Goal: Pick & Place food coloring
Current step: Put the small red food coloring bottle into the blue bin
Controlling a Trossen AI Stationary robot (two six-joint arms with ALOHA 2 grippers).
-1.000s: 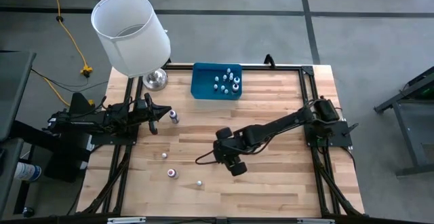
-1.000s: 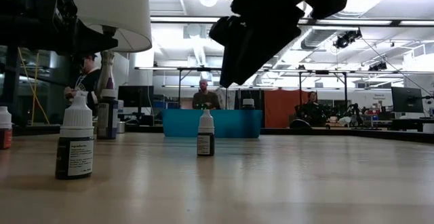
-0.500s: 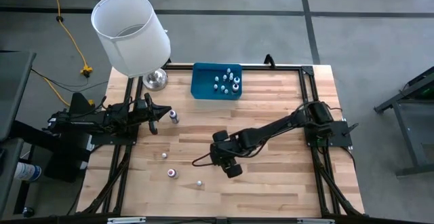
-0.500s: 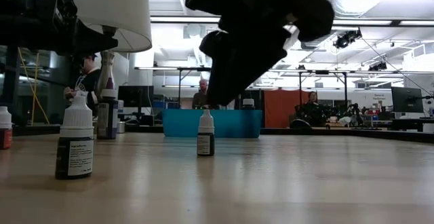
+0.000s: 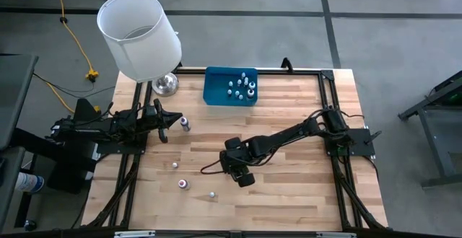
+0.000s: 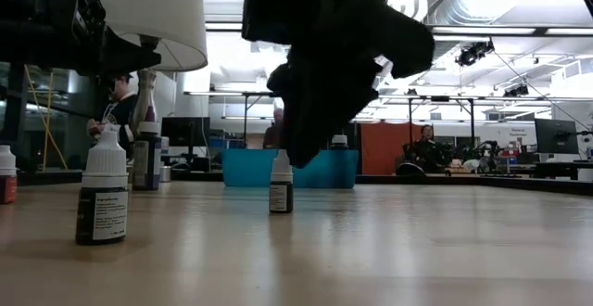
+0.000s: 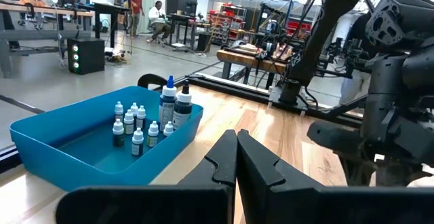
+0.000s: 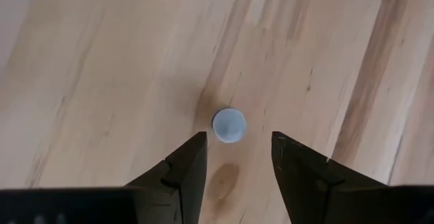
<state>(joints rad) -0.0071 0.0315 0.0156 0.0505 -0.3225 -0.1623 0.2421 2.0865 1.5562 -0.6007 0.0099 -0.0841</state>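
A small white-capped food coloring bottle [image 6: 281, 184] stands upright on the wooden table; the right wrist view shows its round cap [image 8: 229, 125] from above. My right gripper [image 8: 237, 137] hangs open just above it, slanting down, one finger to either side of the cap [image 6: 298, 148]. In the high view this gripper [image 5: 238, 173] hides the bottle. More bottles stand loose on the near left [image 5: 212, 194], [image 5: 184, 184], [image 5: 175, 166]. Several stand in the blue tray [image 5: 216, 94]. My left gripper [image 5: 167, 122] waits shut at the table's left edge [image 7: 236, 149].
A lamp with a white shade [image 5: 141, 36] and a shiny metal base [image 5: 164, 84] stands at the far left corner. A dark purple bottle [image 5: 185, 125] stands just in front of my left gripper. People sit in the room beyond the table.
My right gripper has sunk and drifted toward the table's left edge, coming down over the upright bottle in the middle. Its fingers have stayed open. No bottle has moved.
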